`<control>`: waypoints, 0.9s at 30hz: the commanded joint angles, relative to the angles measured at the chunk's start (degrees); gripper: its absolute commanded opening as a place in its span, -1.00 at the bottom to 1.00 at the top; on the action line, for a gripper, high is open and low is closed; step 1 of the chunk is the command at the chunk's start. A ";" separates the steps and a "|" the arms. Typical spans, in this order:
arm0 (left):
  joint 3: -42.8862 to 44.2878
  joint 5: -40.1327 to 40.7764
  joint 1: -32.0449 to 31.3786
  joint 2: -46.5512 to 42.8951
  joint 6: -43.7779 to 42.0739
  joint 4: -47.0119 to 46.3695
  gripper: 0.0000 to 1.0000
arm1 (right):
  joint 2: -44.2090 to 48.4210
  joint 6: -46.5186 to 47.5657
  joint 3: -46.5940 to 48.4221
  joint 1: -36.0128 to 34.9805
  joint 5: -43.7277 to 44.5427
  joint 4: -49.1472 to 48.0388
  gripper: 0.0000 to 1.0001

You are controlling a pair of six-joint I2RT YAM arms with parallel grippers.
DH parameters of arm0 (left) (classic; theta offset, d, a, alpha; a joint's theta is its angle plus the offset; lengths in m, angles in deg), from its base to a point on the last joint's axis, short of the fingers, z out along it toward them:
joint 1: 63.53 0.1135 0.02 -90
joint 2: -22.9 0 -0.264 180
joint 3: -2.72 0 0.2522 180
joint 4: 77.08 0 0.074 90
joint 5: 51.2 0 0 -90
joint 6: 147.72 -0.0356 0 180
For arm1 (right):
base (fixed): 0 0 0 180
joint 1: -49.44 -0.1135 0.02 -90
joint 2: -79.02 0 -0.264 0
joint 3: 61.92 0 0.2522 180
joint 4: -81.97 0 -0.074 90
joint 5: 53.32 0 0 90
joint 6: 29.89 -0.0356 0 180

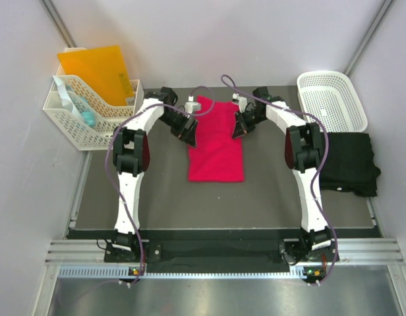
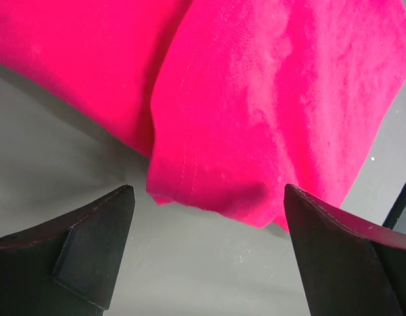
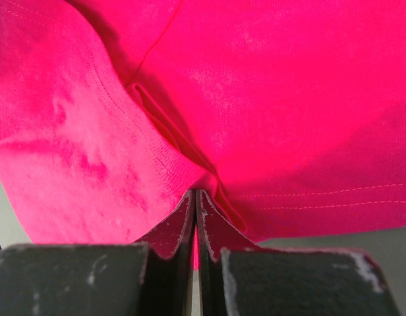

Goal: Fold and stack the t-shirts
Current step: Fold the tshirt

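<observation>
The red t-shirt (image 1: 216, 146) lies left of the white basket (image 1: 325, 74), folded to a strip; the right gripper (image 3: 195, 197) pinches its edge; the left gripper (image 2: 209, 197) hangs spread beside it; the black t-shirt (image 1: 348, 164), just nearer than the basket, is already folded; nothing stacked yet.

No text, labels or numbers I can make out in any view. The red t-shirt (image 1: 216, 141) shows just plain cloth and stitching. The orange folder (image 1: 94, 66) looks blank too.

From above, the left gripper (image 1: 187, 129) and right gripper (image 1: 241, 125) cover the far side edges of the pink-red t-shirt (image 1: 216, 148), and both wrist views crop it. The black t-shirt (image 1: 351, 161) is too dark to show its folds.
</observation>
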 commanded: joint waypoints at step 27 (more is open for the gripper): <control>6.77 -0.76 -0.91 1.25 -0.67 1.28 0.88 | 1.70 0.71 1.02 -1.45 5.29 -3.35 -1.00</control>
